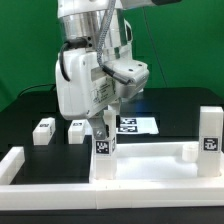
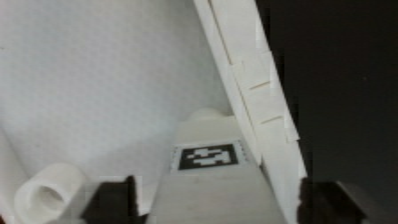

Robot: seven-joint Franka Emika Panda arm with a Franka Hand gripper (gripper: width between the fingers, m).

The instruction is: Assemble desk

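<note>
Opens pincer around upright leg block [image 1: 103,152] [image 2: 214,140], lower centre of exterior view. Pincer partly open, fingers [image 2: 118,200] letting go of two opposite sides of block's upper end. Long axis of block vertical, in line with the pincer above it. Black-and-white tag on the face turned to the exterior camera. Foot of block on the tabletop panel [image 1: 150,166] [image 2: 89,90], at its end toward the exterior view's left.

Tabletop panel flat on black surface [image 1: 30,108], long axis across the lower frame from centre to the exterior view's right, broad face up.

Second leg block [image 1: 209,135] also upright on the panel, long axis vertical, at the far end on the exterior view's right, tag facing camera, well apart from the one between the fingers.

Two loose leg blocks [image 1: 42,130] [image 1: 76,130] low on the surface, middle left of exterior view, near each other, apart from the panel. Long axis of these: cannot tell.

Marker board [image 1: 138,123] flat on surface behind the block between the fingers, partly hidden by the arm [image 1: 85,70].

White border rail [image 1: 12,163] at lower left of exterior view.

Wrist view: looks down the block between the fingers onto its tag and the panel, with a long ridged white strip [image 2: 249,70] beside them; rim or rail, cannot tell. Small round white stub [image 2: 50,190] near one finger, blurred.
</note>
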